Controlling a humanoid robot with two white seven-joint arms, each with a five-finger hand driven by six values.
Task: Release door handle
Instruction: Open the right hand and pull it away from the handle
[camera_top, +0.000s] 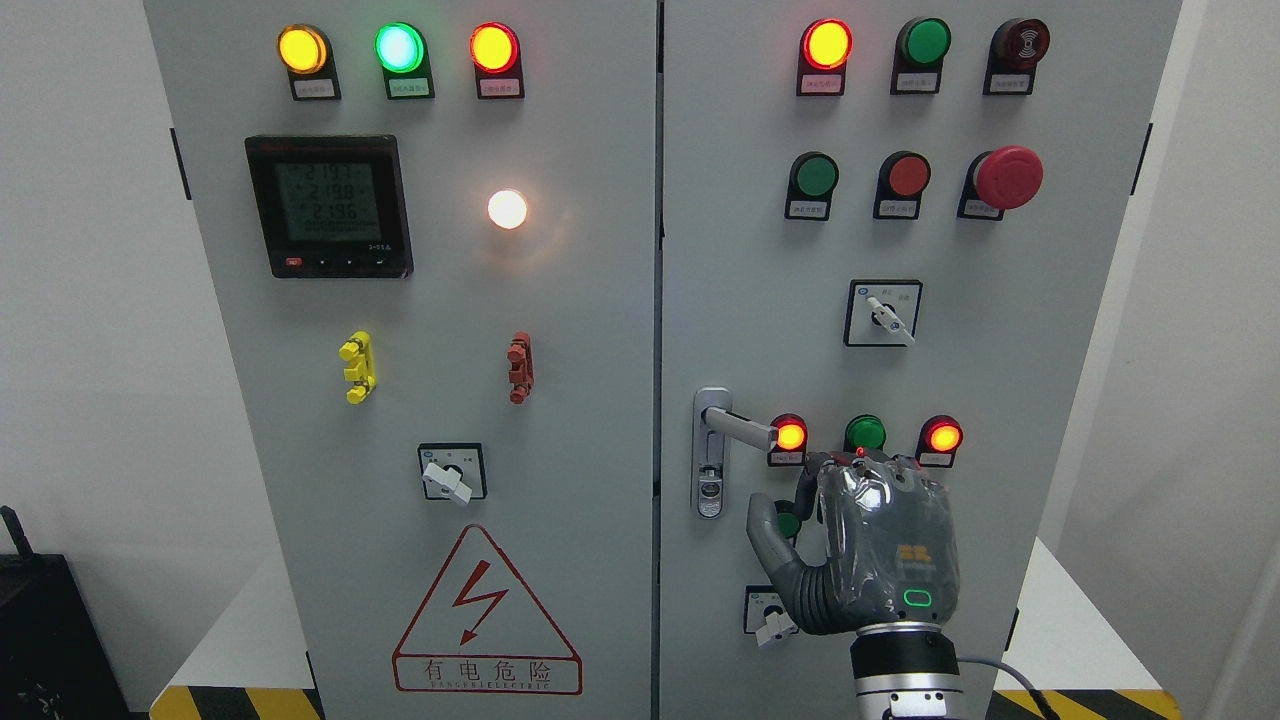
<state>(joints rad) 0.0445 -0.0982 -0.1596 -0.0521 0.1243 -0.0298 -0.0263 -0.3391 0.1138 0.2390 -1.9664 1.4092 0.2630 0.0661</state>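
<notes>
Right hand (880, 545) below-right of door handle (738, 428).

I see my right hand (880, 545) hanging just below and right of the door handle (740, 428), apart from it. The handle lever sticks out rightward toward a lit red lamp (790, 435), closing off that side. Left of the handle the door seam (659, 400) and bare panel lie open. Below my hand a rotary switch (770, 615) crowds the way down.
</notes>
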